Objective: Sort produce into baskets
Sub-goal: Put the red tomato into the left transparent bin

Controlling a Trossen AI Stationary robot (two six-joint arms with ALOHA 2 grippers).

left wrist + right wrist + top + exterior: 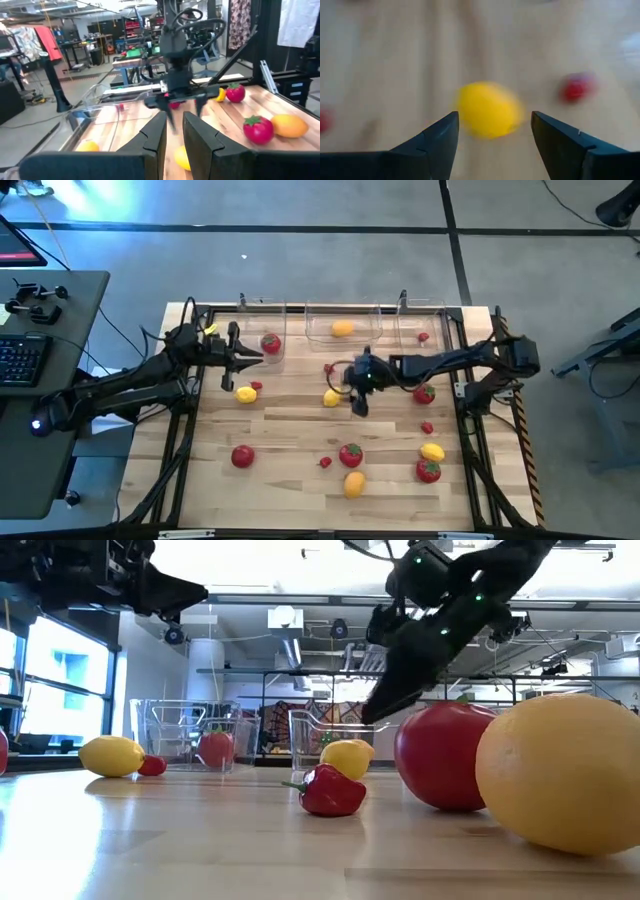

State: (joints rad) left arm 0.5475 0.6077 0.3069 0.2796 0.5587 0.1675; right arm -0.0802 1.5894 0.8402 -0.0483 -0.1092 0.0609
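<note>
Three clear baskets stand along the far edge: the left one (262, 328) holds a tomato (270, 343), the middle one (340, 320) an orange-yellow fruit (342, 329), the right one (422, 322) a red berry (423, 337). My right gripper (494, 114) hangs open just above a yellow lemon (489, 110) that lies on the table near its middle (332, 397); its fingers stand to either side without touching it. My left gripper (173, 135) hovers level beside the left basket (252, 358), slightly open, with nothing between its fingers.
Loose produce lies over the wooden table: a lemon (245, 394) with a berry (257, 386) at the left, tomatoes (242, 456) (350, 454) (424, 393) (428, 471), an orange fruit (354, 483), a yellow one (432, 451) and small berries (329, 367) (427, 427).
</note>
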